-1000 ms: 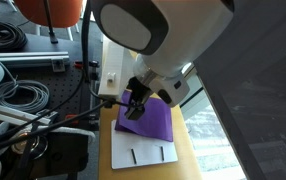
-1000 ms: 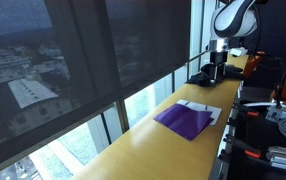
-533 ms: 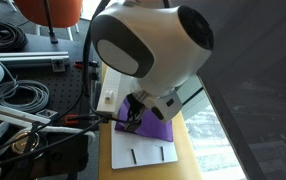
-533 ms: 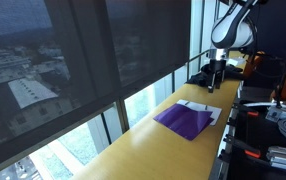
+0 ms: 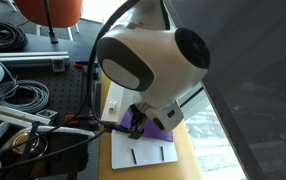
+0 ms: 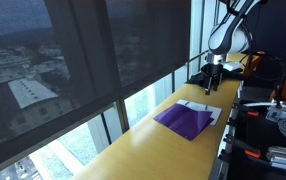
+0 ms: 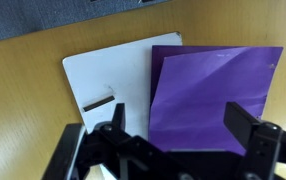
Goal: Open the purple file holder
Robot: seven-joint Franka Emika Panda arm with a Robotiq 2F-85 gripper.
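Note:
The purple file holder [image 7: 211, 95] lies flat and closed on the wooden counter; it shows in both exterior views [image 6: 186, 120] [image 5: 161, 127], mostly hidden by the arm in the first. It partly overlaps a white flat board [image 7: 108, 85] with dark slits. My gripper [image 7: 178, 128] hangs above the folder with its two fingers spread wide and nothing between them. In an exterior view the gripper [image 6: 214, 78] looks farther along the counter only because it is high above it.
The white board [image 5: 143, 153] lies on the counter by the window. Cables and black equipment [image 5: 23, 105] crowd the table beside the counter. A dark object [image 6: 203, 76] stands at the counter's far end. Window glass runs along the counter's edge.
The arm has moved and turned, lowering over the folder and covering more of it in an exterior view. The folder and board have not moved.

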